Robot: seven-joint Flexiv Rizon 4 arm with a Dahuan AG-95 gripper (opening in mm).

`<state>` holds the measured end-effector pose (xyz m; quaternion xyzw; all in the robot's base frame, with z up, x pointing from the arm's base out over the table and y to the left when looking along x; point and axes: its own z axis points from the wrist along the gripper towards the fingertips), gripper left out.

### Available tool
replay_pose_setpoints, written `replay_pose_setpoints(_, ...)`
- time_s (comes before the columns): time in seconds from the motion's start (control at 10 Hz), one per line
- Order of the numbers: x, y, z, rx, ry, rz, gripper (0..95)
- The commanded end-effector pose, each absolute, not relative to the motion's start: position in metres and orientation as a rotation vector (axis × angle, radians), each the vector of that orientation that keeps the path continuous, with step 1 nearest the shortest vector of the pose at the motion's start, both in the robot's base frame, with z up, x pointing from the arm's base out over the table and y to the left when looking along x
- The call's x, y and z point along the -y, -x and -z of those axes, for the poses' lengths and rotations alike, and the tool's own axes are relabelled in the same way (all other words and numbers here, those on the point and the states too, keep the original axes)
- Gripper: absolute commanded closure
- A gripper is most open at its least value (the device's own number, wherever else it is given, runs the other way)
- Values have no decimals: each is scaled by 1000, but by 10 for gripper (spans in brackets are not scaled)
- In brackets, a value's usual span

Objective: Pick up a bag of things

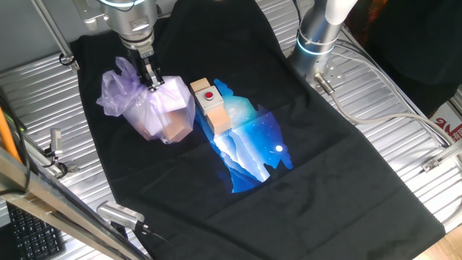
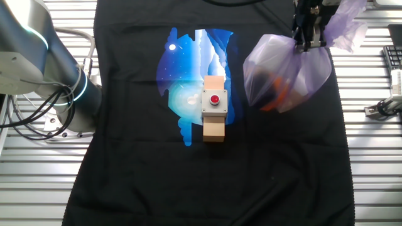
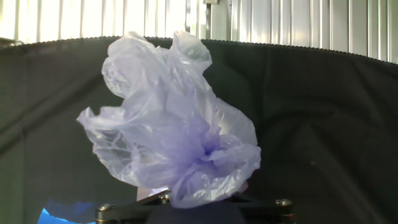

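The claw (image 1: pixel 152 78) is clamped on the knotted neck of the bag of things (image 1: pixel 162 108), in the upper left of one fixed view. Its fingertips are sunk in the crinkled plastic and hard to make out. The hand view shows mostly the ruffled top (image 3: pixel 174 124); the tan blocks inside are hidden there. The wooden block (image 1: pixel 211 105) with the red button stands just beside the bag, on the black cloth (image 1: pixel 325 188) over the bench (image 1: pixel 404 115).

pale-lilac bag (image 1: pixel 155 108) showing tan blocks — wooden block (image 2: pixel 214 116), red button — black cloth (image 2: pixel 157 182), blue print.
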<state>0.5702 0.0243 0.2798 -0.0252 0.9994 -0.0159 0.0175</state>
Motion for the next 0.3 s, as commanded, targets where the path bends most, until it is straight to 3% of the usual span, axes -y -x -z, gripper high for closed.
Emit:
replay_pose_setpoints(0.1,-25,-570,-280,-3107,78,44,950)
replay_pose_setpoints(0.3,-25,-570,-280,-3107,71,40,950)
